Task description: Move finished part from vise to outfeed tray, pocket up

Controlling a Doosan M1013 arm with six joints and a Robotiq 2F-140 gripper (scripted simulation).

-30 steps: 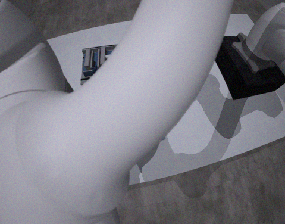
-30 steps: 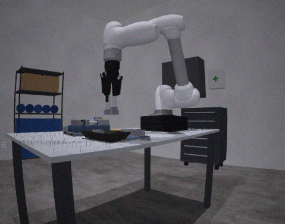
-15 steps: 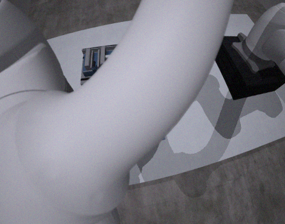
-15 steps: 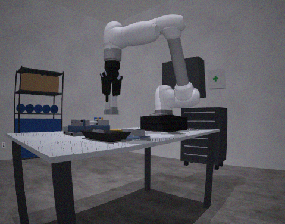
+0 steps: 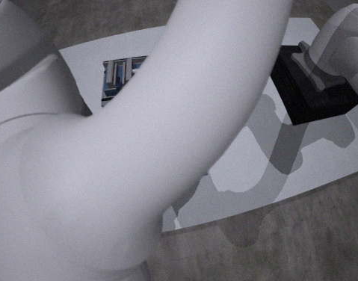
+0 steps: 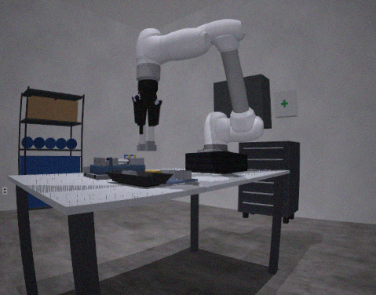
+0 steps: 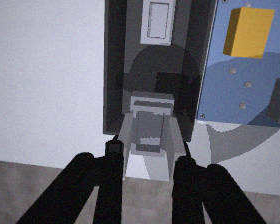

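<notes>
Exterior view, left to right: black wire shelf rack (image 6: 22, 129) by the wall, blue machine vise (image 6: 116, 165) on the white table (image 6: 62, 190), shallow black outfeed tray (image 6: 140, 178) just in front of the vise, then the black arm pedestal (image 6: 195, 162).

The black two-finger gripper (image 6: 147, 147) hangs well above the table, jaws narrowed most of the way and clamped on the pale grey finished part (image 6: 147, 147). Part is out of the vise, airborne, roughly over the tray.

Wrist view, left to right: bare table, dark tray floor (image 7: 113, 75) under the part, blue fixture plate (image 7: 226, 95) with a yellow block (image 7: 248, 32) at right. A second pale part (image 7: 157, 22) already lies further along the tray.

Step in hand, as I judge it: carry and lower into the tray. Do it well by staying centred over the dark floor, off the left wall and off the second part, and descending straight with the wrist level so the part lands flat.

Part (image 7: 150, 125) sits squarely between the fingertips, one side face on each pad, hanging below them (recessed face looks towards the camera, so pocket up seems plausible, not certain).
</notes>
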